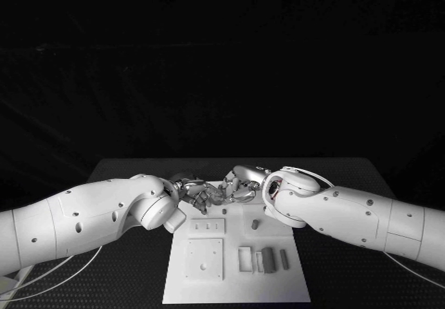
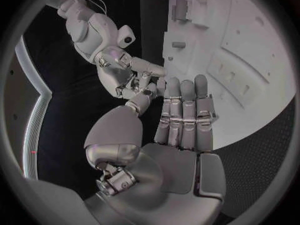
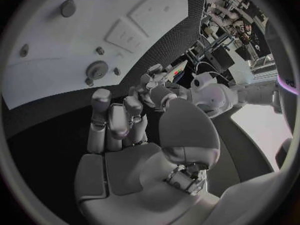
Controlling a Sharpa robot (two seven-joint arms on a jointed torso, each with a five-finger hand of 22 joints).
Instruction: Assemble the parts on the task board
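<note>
left hand [image 1: 192, 191] hovered over far edge of task board [image 1: 236, 283], fingers straight and together in left wrist view, thumb meeting right hand's fingertips; whether it pinched anything, couldn't tell. contact spot too cluttered to read. right hand [image 1: 243, 185] opposite, touching left, fingers curled, grip unclear. parts [image 1: 268, 259] lay on board's near right area, one small peg [image 1: 255, 224] standing mid-board. board's far edge hidden behind hands.

Both arms [image 1: 83, 215] glossy white w/ small dark screw holes, thin white cables at approx 7 and 4 o'clock. Hands [image 2: 181, 130] silver metal, segmented fingers, rounded thumb base.
</note>
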